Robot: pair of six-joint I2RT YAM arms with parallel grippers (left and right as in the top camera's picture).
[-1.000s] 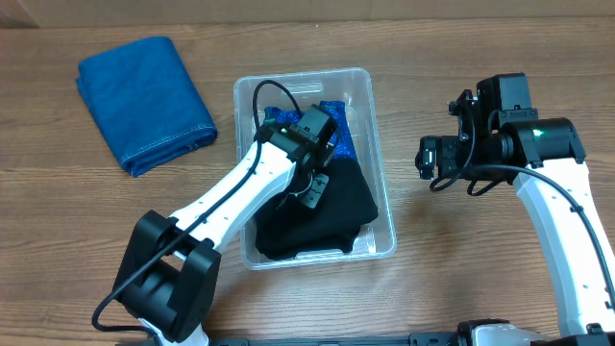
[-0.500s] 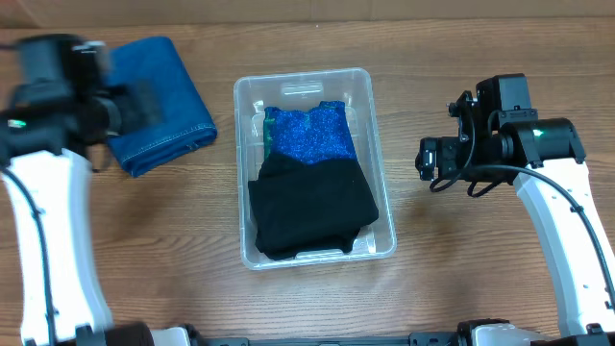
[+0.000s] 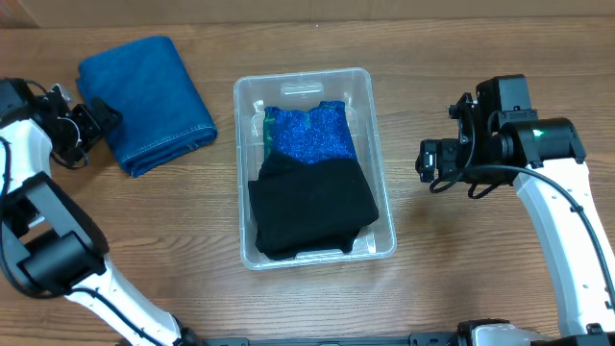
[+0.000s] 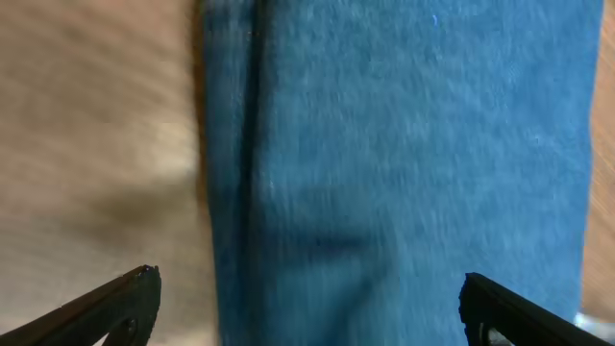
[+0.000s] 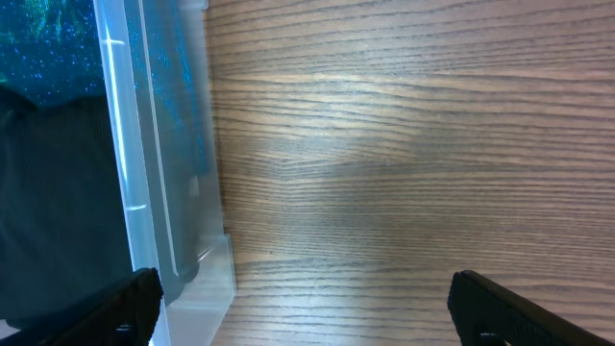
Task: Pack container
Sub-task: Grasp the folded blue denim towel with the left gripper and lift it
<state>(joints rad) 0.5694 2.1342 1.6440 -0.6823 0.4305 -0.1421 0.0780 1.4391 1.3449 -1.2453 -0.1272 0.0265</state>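
Observation:
The clear container [image 3: 382,173] sits mid-table and holds a glittery blue cloth [image 3: 307,135] at its far end, with a black cloth [image 3: 312,207] lying over the near part. My left gripper [image 3: 102,119] is open at the left edge of a folded blue denim cloth [image 3: 144,96]. In the left wrist view the denim cloth [image 4: 404,144] fills the space ahead of the open left gripper [image 4: 307,293]. My right gripper [image 3: 430,161] hovers open just right of the container, holding nothing. The container's wall [image 5: 144,144] shows at the left of the right wrist view.
Bare wood table [image 3: 480,58] surrounds the container. In the right wrist view, wood [image 5: 384,192] lies between the right gripper's fingers [image 5: 509,312]. The denim cloth lies at the far left of the table.
My left arm has left the container, swung to the far left beside the denim cloth, and opened. The black cloth stays in the container. The right arm has not moved.

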